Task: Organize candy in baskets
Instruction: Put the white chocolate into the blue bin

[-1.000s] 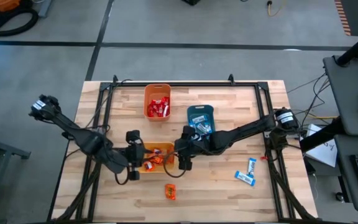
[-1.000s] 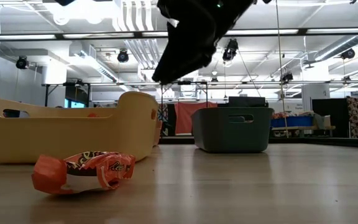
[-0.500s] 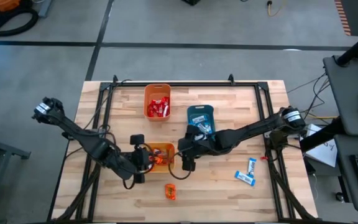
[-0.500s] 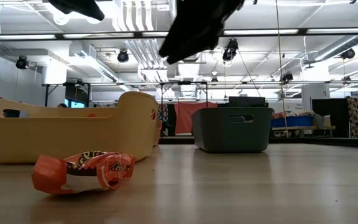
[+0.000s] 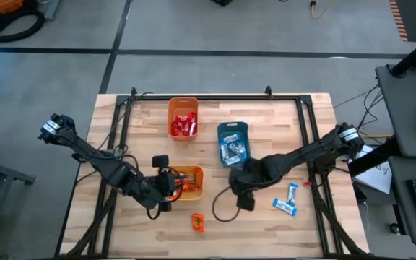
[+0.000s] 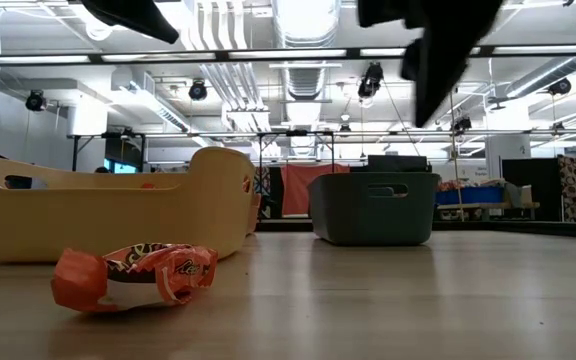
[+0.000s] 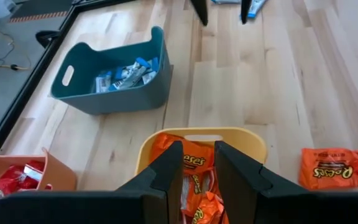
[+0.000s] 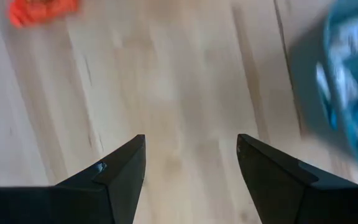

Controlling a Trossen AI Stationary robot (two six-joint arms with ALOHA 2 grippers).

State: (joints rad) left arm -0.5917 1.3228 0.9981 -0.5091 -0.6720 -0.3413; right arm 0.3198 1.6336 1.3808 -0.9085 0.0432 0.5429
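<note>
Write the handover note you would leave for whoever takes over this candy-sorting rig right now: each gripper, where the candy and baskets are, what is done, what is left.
Left gripper: above the yellow basket, fingers narrowly apart, nothing visibly held.
Right gripper: open, empty, over bare table between the teal basket and the loose blue candies.
Done: red candy sits in the orange basket, blue-and-white in the teal one, orange in the yellow one.
Left: one orange candy on the table in front of the yellow basket, and two blue candies at the table's right side.
</note>
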